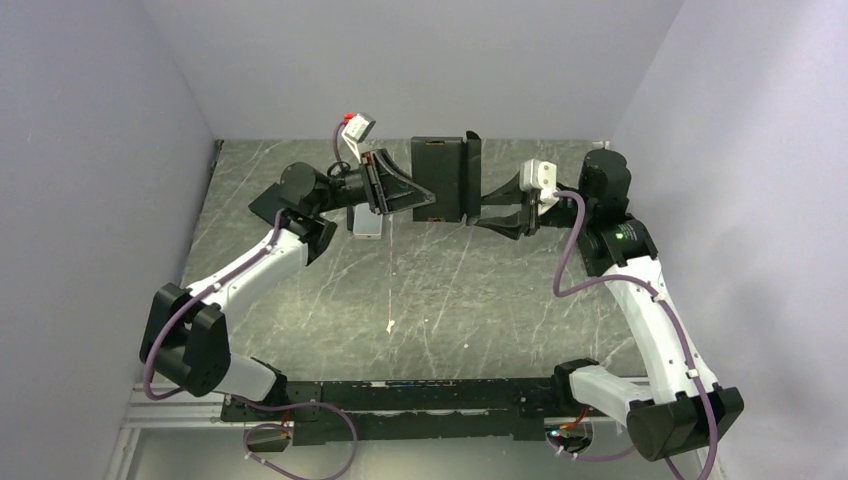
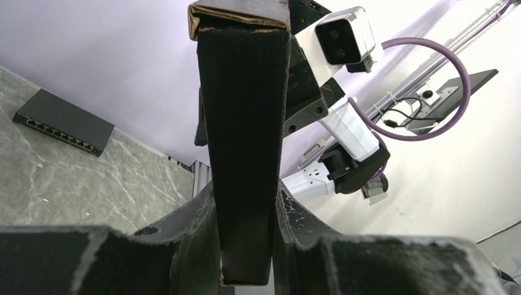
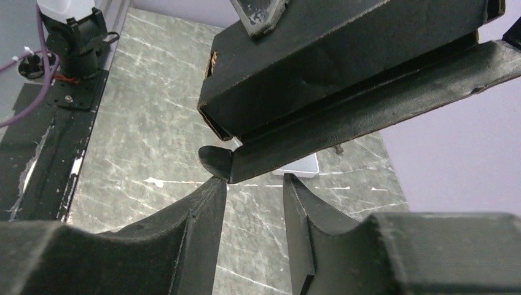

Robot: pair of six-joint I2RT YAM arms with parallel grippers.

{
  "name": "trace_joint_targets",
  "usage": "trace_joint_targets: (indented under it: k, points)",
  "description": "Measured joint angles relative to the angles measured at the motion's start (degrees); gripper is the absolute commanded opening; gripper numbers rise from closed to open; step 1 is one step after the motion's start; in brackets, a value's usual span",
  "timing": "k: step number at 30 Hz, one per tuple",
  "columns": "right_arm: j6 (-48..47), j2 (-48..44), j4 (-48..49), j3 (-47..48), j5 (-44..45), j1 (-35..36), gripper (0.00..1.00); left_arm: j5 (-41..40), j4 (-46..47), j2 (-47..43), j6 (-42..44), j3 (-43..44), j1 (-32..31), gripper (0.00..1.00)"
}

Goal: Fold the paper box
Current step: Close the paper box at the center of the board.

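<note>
Top external: paper box (image 1: 438,175) aloft, flap (image 1: 472,180) free

Over the far tabletop (image 1: 420,300) the box hangs, long axis pointing away from the bases. Left claw (image 2: 246,209) pinches its left panel; right claw (image 3: 252,184) (nearer the flap) stands half-open, empty, flap edge just past its fingertips.

Left arm (image 1: 245,272) & right arm (image 1: 645,310): white links, black joints; purple cables (image 2: 424,40) alongside. Green LED (image 1: 621,235) on right one.

Top view looks down on the whole worktop (image 1: 450,300); both wrist views, very close, share the paper box (image 2: 246,153).
</note>
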Motion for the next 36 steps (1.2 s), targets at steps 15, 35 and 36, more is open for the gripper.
trace_joint_targets:
  k: [15,35,36]
  points:
    - [7.63,-0.48,4.13,-0.07,-0.17,0.44,0.27,-1.57,3.32,1.14,-1.64,0.0,0.0,0.0]
    - [18.08,-0.9,11.56,-1.95,2.1,0.5,0.22,-5.86,1.29,1.16,-0.31,-0.07,-0.39,0.0]
    - [18.4,-0.9,11.82,-2.08,2.43,0.57,0.22,-6.08,0.9,1.16,-0.07,-0.07,-0.44,0.0]
